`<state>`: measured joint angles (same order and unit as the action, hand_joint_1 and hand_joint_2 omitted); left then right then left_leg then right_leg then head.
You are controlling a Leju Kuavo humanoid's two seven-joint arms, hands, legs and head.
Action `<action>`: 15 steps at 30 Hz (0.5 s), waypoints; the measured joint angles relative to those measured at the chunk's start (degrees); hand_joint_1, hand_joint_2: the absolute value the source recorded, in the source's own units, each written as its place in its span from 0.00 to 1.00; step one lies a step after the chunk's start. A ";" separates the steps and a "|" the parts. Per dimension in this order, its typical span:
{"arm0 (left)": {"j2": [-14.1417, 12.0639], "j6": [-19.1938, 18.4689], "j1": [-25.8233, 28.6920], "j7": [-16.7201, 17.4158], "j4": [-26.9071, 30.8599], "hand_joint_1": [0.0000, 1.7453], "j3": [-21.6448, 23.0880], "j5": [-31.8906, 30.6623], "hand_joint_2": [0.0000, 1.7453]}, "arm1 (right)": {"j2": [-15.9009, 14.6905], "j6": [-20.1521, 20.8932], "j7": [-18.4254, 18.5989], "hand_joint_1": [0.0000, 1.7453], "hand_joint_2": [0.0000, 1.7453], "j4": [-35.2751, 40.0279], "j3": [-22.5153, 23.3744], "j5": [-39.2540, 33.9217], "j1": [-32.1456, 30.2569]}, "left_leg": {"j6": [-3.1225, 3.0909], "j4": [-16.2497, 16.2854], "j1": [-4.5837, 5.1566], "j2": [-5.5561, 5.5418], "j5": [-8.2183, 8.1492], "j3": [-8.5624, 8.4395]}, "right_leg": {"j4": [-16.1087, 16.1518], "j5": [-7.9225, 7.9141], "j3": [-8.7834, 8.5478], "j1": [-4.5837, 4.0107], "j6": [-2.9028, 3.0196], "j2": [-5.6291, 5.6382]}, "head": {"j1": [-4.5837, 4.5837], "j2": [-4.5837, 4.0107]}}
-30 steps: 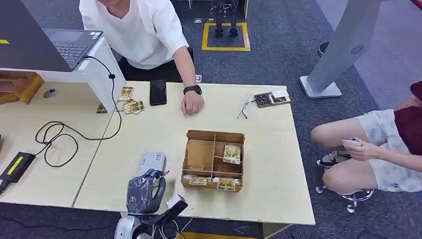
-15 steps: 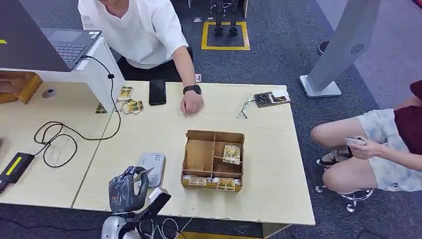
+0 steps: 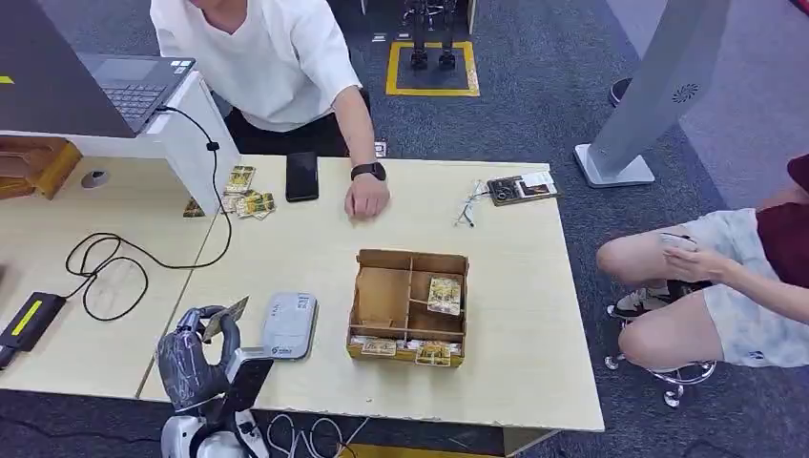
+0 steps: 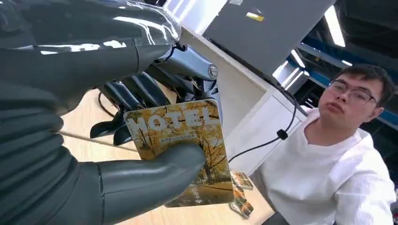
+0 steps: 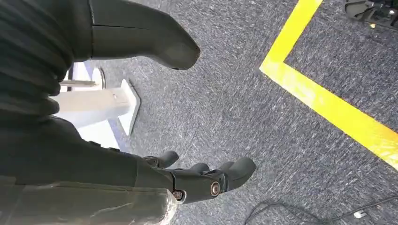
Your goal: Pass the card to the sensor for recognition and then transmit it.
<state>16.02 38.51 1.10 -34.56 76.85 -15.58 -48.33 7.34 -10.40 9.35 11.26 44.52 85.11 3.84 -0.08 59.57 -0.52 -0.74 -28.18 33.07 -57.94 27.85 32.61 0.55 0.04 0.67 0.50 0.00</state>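
Observation:
My left hand (image 3: 194,355) is raised over the table's near-left edge, pinching a hotel card (image 3: 225,316) between thumb and fingers. The left wrist view shows that card (image 4: 183,140) up close, yellow with autumn trees and the word HOTEL, under my thumb. The grey sensor pad (image 3: 290,324) lies flat on the table just right of the hand, apart from the card. My right hand (image 5: 197,178) hangs over the grey carpet, fingers spread, holding nothing. A person in a white shirt (image 3: 277,57) sits across the table with a hand (image 3: 367,198) resting on it.
A cardboard divider box (image 3: 411,306) with more cards stands right of the sensor. Loose cards (image 3: 245,198) and a black phone (image 3: 302,176) lie at the far side. A laptop (image 3: 134,84), cables (image 3: 110,272) and a black unit (image 3: 31,320) sit left. Another person (image 3: 725,277) sits at right.
My left hand has moved left and up, off the sensor pad, carrying the card. The pad is now uncovered.

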 joint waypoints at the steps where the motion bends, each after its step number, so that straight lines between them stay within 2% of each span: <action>1: 0.00 0.00 -0.01 -0.55 0.02 1.00 0.00 0.11 1.00 | 0.00 0.00 0.00 0.00 1.00 0.00 0.00 0.02 0.00 | 0.00 0.00 0.00 0.00 0.00 0.00 | 0.00 0.00 0.00 0.00 0.00 0.00 | -0.02 0.00; 9: -0.02 -0.04 -2.66 -1.51 0.28 1.00 0.00 -0.57 1.00 | 0.00 0.26 0.00 0.00 1.00 0.00 -0.18 1.16 0.15 | 0.00 0.02 0.00 0.00 0.00 -0.01 | 0.00 -0.01 0.01 0.00 0.00 0.00 | 0.00 0.00; 15: 0.02 -0.05 -8.28 -0.33 -1.90 1.00 -0.15 -4.21 1.00 | 0.00 0.90 0.33 0.00 1.00 0.00 -0.76 2.10 0.84 | 0.00 0.02 0.00 -0.01 0.02 -0.01 | 0.00 -0.03 -0.01 0.00 0.00 -0.01 | 0.00 0.00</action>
<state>16.04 38.47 -7.18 -34.89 74.95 -15.74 -52.54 7.34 -9.51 9.68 11.26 43.76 87.21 4.68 -0.08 59.60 -0.52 -0.76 -28.16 33.07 -57.94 27.82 32.60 0.55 0.05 0.67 0.50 0.00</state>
